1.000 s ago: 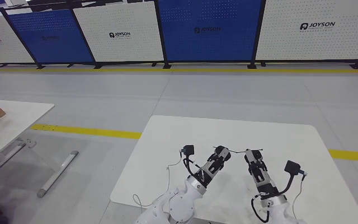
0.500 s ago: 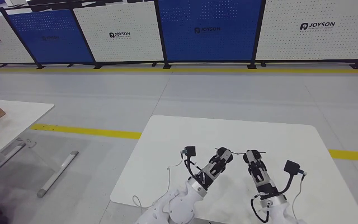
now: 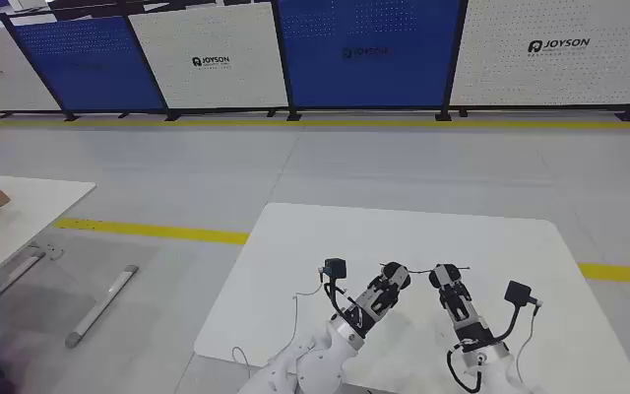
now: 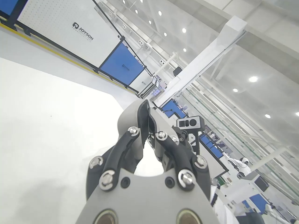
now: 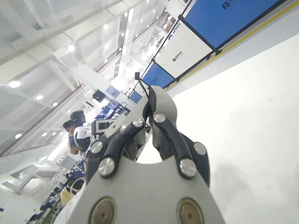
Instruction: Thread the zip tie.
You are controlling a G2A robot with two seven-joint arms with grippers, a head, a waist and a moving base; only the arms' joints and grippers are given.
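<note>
**State.** The zip tie (image 3: 419, 269) is held in the air above the white table (image 3: 325, 236), stretched as a thin dark line between the two grippers. The fingers of the right gripper (image 5: 150, 94) are pressed together on the strap. The locking head (image 5: 137, 74) projects free just beyond the fingertips. The fingers of the left gripper (image 4: 146, 108) are likewise pressed together. In the top view the strap is seen to run up to its tip, so the tail end is judged to be pinched there, although the strap itself cannot be made out in the left wrist view. No loop is formed, and the tail is not yet entered into the head.

**Hazards.**

- Missed slot. The head opening is small and the tail is thin. If the tail is brought round with a slight angular or lateral error, it is expected to slide past the head rather than enter it.
- Slip in the grip. The strap is narrow and smooth. If it is bent while clamped near its ends, it may be rotated or drawn out between the pads, and the alignment is then lost.
- Wrong face. If the strap is twisted during bending, the toothed side may be presented to the wrong side of the pawl, and no locking is obtained.
- Collision. The two grippers are near each other, and further closing of the gap may cause finger contact.
- Drop. If either grip is released early, the tie is expected to fall to the table.
</note>
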